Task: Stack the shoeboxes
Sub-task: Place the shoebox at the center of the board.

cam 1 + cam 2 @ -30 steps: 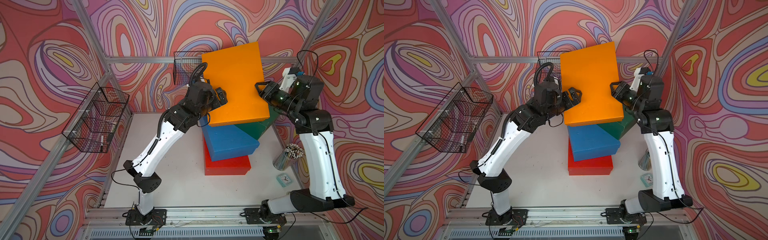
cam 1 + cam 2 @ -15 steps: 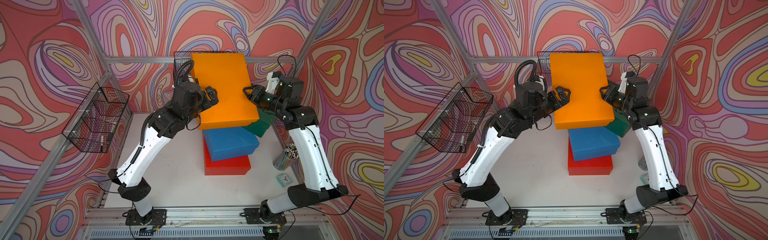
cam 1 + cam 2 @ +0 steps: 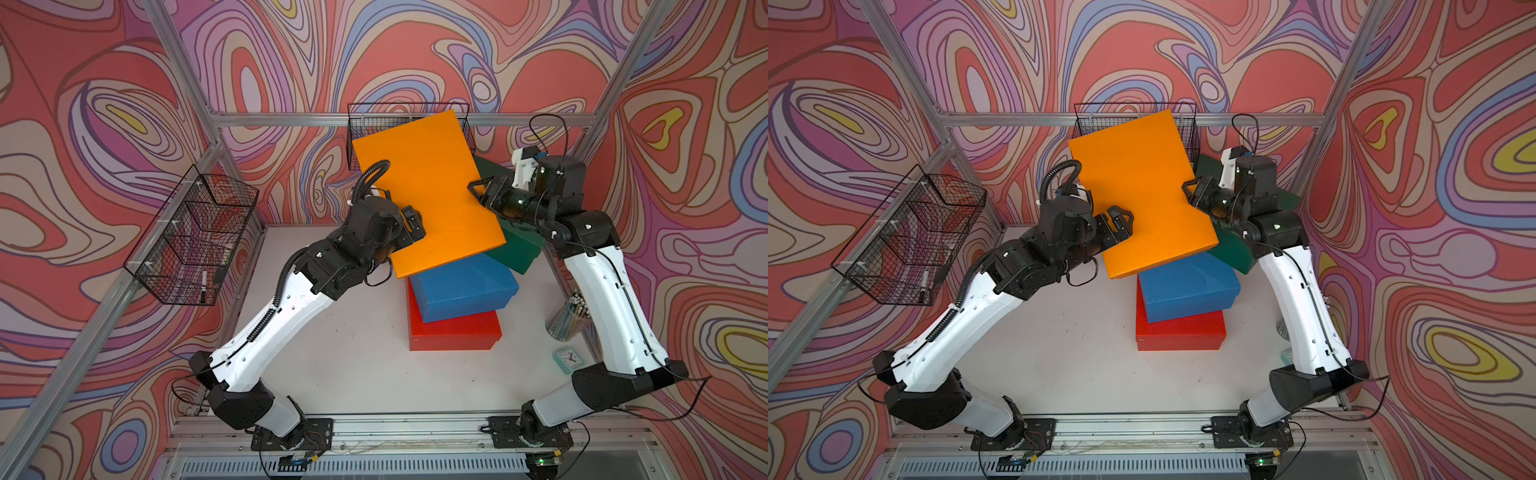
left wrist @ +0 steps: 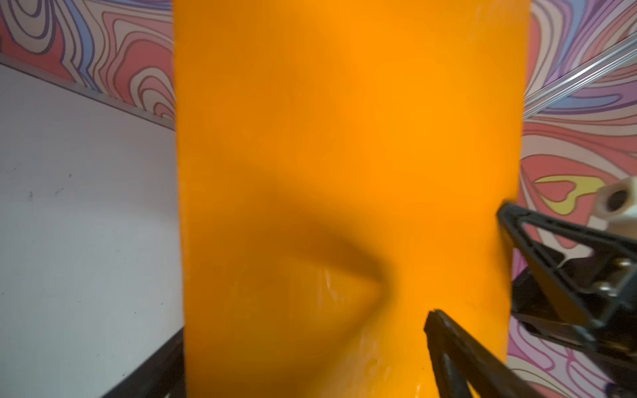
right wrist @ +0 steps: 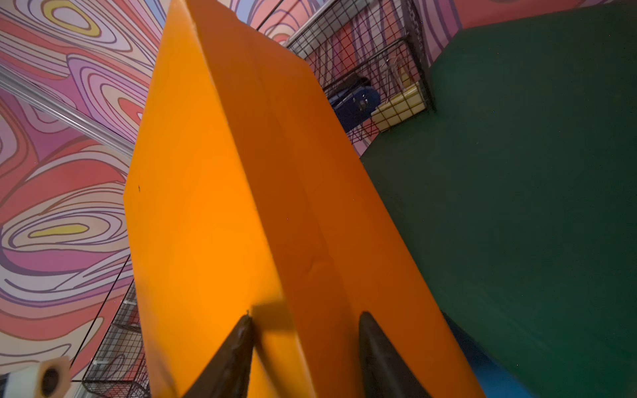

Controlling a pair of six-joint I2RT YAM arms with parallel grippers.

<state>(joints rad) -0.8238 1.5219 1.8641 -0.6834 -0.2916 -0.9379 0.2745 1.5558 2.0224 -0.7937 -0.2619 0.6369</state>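
Your left gripper (image 3: 417, 226) and right gripper (image 3: 476, 192) both clamp the tilted matte orange shoebox (image 3: 428, 183); the blue shoebox (image 3: 465, 286) sits at its five o'clock.

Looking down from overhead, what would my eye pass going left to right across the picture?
In a top view: the wire basket → left gripper → orange shoebox → right gripper → cup of pencils.
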